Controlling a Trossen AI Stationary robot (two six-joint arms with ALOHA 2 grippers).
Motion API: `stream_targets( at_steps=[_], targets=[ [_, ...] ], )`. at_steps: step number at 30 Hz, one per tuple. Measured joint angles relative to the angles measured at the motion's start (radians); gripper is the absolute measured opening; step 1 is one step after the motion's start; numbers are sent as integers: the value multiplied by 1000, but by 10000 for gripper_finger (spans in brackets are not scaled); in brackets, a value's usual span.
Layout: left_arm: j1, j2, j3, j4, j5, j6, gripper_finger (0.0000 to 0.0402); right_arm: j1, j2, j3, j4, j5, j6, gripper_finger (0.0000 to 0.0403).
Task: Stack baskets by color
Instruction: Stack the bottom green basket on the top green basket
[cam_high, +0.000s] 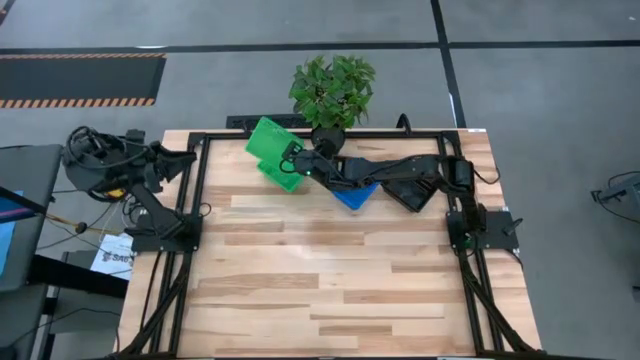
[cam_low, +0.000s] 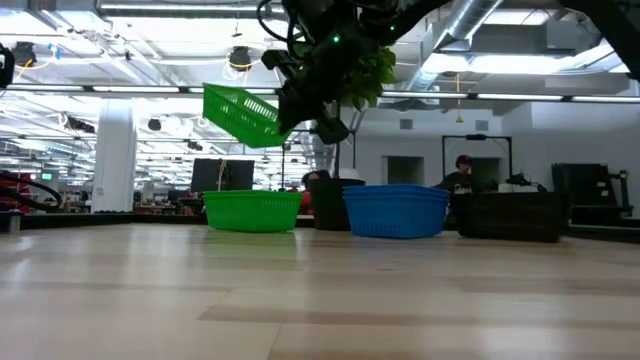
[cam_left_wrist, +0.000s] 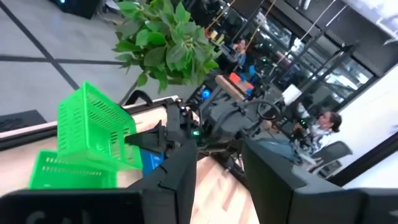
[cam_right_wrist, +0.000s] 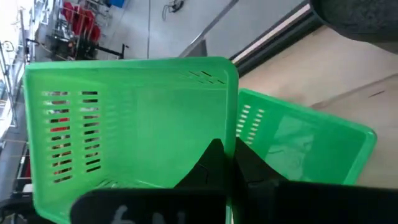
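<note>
Baskets first: my left jaws (cam_high: 190, 160) wait partly parted and holding nothing at the worktop's (cam_high: 330, 290) far left edge, well apart from everything. My right jaws (cam_right_wrist: 225, 163) are clenched on the rim of a tilted green basket (cam_high: 271, 141), lifted in the air; a second green basket (cam_low: 252, 210) rests directly below them, the blue basket (cam_low: 396, 209) beside it, black baskets (cam_low: 512, 214) farther right.

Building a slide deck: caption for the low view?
Right claw lifts a tilted green basket above another green basket beside a blue one.
</note>
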Motion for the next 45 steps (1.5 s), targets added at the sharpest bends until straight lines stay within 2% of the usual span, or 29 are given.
stream_targets(
  at_steps=[6,16,31,35,39,42,45],
  targets=[
    [0,-30,3,0,4,-15,116,-8,0,0,2,-31,0,4],
    [0,-43,3,-19,24,8,116,-7,0,0,-124,-23,88,9],
    [0,-43,3,-20,24,23,116,16,-1,0,-225,2,136,8],
    [0,-43,3,-19,24,18,116,26,-1,0,-229,-1,141,15],
    [0,-43,3,-19,24,17,116,26,49,-2,-213,-16,214,14],
    [0,-43,3,-19,28,16,116,32,84,2,-114,0,226,12],
    [0,-43,3,-19,39,9,116,32,79,0,-111,8,231,16]
  ],
)
